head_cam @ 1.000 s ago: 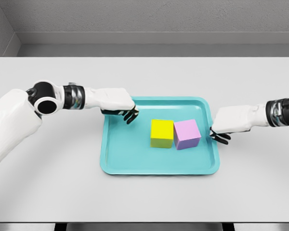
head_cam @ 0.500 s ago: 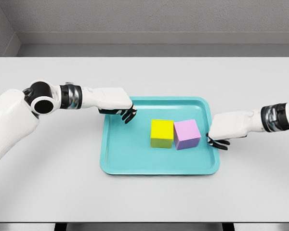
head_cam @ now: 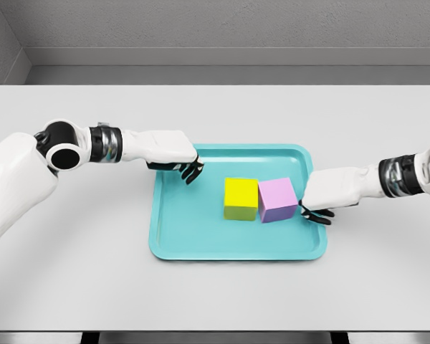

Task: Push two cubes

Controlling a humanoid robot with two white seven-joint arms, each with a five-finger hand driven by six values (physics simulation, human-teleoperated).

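Observation:
A yellow cube (head_cam: 241,197) and a purple cube (head_cam: 277,199) sit side by side, touching, in the middle of a teal tray (head_cam: 201,240). My left hand (head_cam: 184,168) hovers over the tray's upper-left corner, fingers curled and holding nothing, well apart from the yellow cube. My right hand (head_cam: 315,213) reaches over the tray's right rim, its dark fingers curled downward just right of the purple cube; a thin gap seems to remain between them.
The tray lies on a wide grey table (head_cam: 79,272). A grey wall runs behind the table's far edge.
My right hand has slid left and a little down, crossing the tray's right rim toward the purple cube. The left hand drew back slightly. Both cubes have stayed put.

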